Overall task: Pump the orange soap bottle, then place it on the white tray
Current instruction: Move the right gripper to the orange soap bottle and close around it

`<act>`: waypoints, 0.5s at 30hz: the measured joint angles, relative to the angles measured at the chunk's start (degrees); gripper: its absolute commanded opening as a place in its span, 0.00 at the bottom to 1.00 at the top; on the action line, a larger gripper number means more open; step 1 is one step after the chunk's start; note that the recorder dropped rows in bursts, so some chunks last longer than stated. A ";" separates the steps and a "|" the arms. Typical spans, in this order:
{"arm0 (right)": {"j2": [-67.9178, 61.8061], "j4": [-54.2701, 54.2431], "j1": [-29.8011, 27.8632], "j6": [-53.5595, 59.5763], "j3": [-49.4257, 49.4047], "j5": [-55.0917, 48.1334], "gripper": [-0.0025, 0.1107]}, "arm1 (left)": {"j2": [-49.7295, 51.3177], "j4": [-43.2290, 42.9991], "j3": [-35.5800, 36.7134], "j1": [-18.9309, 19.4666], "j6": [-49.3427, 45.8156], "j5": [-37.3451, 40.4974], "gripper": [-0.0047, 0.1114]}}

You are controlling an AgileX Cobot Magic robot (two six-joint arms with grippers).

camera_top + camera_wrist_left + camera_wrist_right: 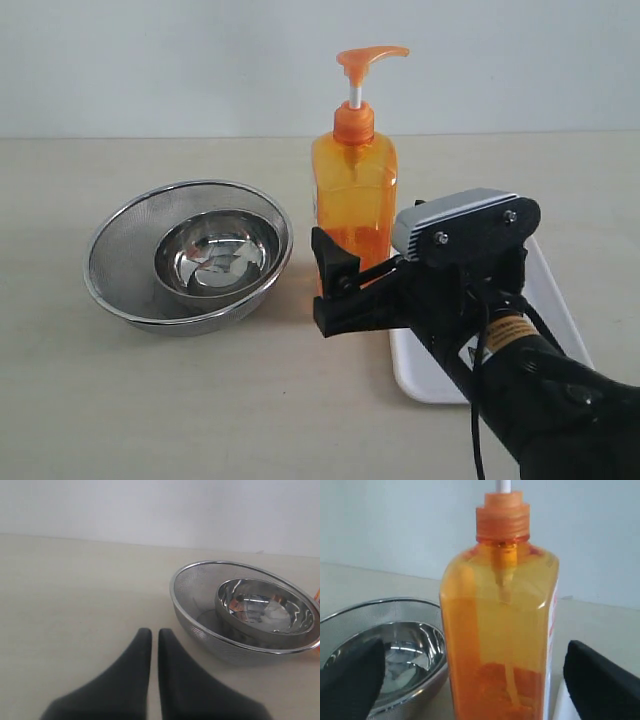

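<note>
The orange soap bottle (353, 195) stands upright on the counter (150, 400), long axis vertical, just beside the white tray (418, 372). Our right jaws are spread wide and empty, flanking its lower body without visibly touching. Our left jaws, all but closed on nothing, sit beyond the mesh strainer (110, 260), so we judge the right arm nearer.

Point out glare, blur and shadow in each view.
Exterior view: soft even light, a faint shadow under the mesh strainer, glare in the steel bowl. Left wrist view: the left end effector is soft, close to the lens. Right wrist view: the orange soap bottle is fairly sharp, the fingers of the right end effector blurred at the edges.
</note>
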State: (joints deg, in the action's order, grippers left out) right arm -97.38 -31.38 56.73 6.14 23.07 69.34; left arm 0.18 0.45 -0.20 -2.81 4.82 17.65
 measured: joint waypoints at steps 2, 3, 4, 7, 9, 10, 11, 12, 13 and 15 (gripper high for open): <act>-0.03 0.11 -0.12 -0.26 1.10 0.00 0.80 | 0.00 0.00 0.00 0.00 0.00 0.00 0.08; -0.26 -0.02 -0.12 -0.26 1.82 0.13 0.80 | 0.00 0.00 0.00 0.00 0.00 0.00 0.08; -0.65 -0.38 -0.12 -0.26 2.09 0.22 0.80 | 0.00 0.00 0.00 0.00 0.00 0.00 0.08; -2.98 -0.37 -0.78 -0.52 3.32 0.22 0.80 | 0.00 0.00 0.00 0.00 0.00 0.00 0.08; -4.23 0.34 -1.28 -0.75 3.51 0.37 0.80 | 0.00 0.00 0.00 0.00 0.00 0.00 0.08; -4.60 0.28 -1.39 -0.75 3.50 0.37 0.80 | 0.00 0.00 0.00 0.00 0.00 0.00 0.08; -4.89 -0.20 -1.39 -0.75 3.50 0.37 0.80 | 0.00 0.00 0.00 0.00 0.00 0.00 0.08; -5.02 -0.59 -1.39 -0.80 3.50 0.37 0.80 | 0.00 0.00 0.00 0.00 0.00 0.00 0.08; -5.12 -0.78 -1.39 -0.80 3.50 0.37 0.80 | 0.00 0.00 0.00 0.00 0.00 0.00 0.08; -5.16 -0.64 -1.39 -0.80 3.50 0.27 0.80 | 0.00 0.00 0.00 0.00 0.00 0.00 0.08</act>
State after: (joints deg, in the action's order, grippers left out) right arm -102.54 -32.01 55.34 5.34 26.57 69.60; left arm 0.18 0.45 -0.20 -2.81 4.82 17.65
